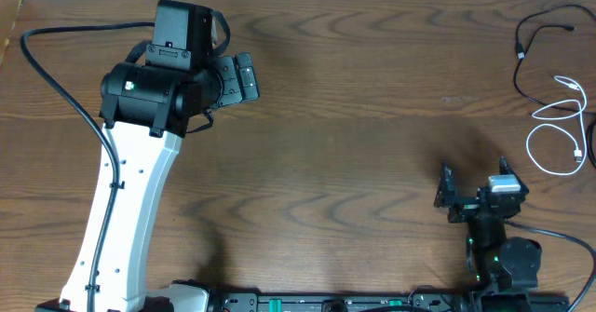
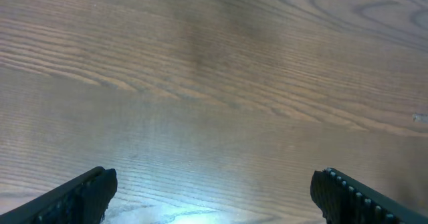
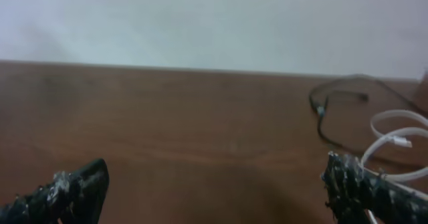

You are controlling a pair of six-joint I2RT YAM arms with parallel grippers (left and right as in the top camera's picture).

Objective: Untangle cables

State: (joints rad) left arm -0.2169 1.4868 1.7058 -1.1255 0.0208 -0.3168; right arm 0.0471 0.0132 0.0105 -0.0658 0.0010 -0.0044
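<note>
The cables lie together at the table's far right edge. The thin black cable (image 1: 518, 74) curves down from the back, and the white cable (image 1: 530, 147) loops just in front of it; whether they cross I cannot tell. The right wrist view shows the black cable (image 3: 334, 110) and the white cable (image 3: 401, 140) at its right side. My right gripper (image 1: 475, 180) stands open near the front right, short of the cables and holding nothing. My left gripper (image 1: 251, 77) is open at the back left, far from them. The left wrist view shows its gripper (image 2: 214, 187) over bare wood.
The brown wooden table (image 1: 354, 116) has a white wall behind it (image 3: 200, 17). A thick black arm cable (image 1: 56, 79) arcs along the left side beside the white left arm (image 1: 121, 210). The right arm's base (image 1: 507, 261) sits at the front edge.
</note>
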